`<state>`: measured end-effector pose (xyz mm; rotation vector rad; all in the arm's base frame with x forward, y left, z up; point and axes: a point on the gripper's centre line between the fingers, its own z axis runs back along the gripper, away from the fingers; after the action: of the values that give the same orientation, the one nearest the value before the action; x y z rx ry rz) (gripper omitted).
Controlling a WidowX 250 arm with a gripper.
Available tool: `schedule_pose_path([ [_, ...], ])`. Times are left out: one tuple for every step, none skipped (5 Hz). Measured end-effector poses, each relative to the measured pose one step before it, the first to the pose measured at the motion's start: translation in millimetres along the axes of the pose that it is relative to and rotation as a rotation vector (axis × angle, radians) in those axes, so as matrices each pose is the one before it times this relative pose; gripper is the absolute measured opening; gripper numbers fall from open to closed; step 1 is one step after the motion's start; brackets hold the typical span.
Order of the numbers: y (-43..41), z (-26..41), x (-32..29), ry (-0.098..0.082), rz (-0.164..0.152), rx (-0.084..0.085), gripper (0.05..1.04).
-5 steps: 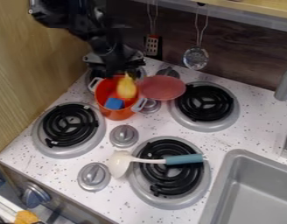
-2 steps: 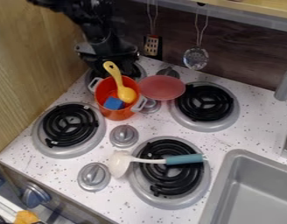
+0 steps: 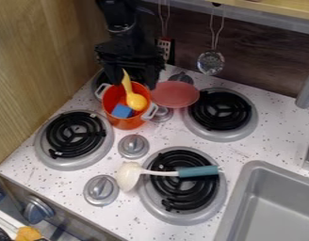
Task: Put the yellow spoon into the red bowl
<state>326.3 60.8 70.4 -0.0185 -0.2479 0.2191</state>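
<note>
The gripper (image 3: 132, 83) hangs over the twelve o'clock side of an orange-red pot (image 3: 124, 123), its jaws open, one to either side of the handle of the yellow spoon (image 3: 137, 101). The spoon leans in the pot, its round head down inside and its handle rising between eleven and twelve o'clock, the tip above the rim. Inside, at about seven o'clock from the spoon's head, sits a blue block (image 3: 122, 111). The pot's grips point to ten and four o'clock. Between two and three o'clock from the pot is the shallow red bowl (image 3: 174, 94), right beside its rim; I cannot tell whether they touch. On the speckled surface (image 3: 257, 149), a coil burner (image 3: 75, 136) lies between seven and eight o'clock from the pot, and another (image 3: 220, 113) just past three. At five is a third burner (image 3: 182, 202), with a ladle (image 3: 127, 177) across it, its white head at nine o'clock and its teal handle at three. A strainer (image 3: 210, 62) hangs at two o'clock from the pot.
</note>
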Motion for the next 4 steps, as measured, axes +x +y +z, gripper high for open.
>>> schedule_pose_path([
  [-22.17, 7.17, -10.77, 0.0779, -0.0556, 0.0081, 1.001],
  [-30.81, 14.28, -12.96, -0.0210, -0.0419, 0.0386, 1.001],
  [-1.96, -9.47, -26.44, -0.0098, 0.0551, 0.0421, 1.001],
  [17.89, -4.51, -10.83, -0.0167, 0.0250, 0.0306, 1.001],
])
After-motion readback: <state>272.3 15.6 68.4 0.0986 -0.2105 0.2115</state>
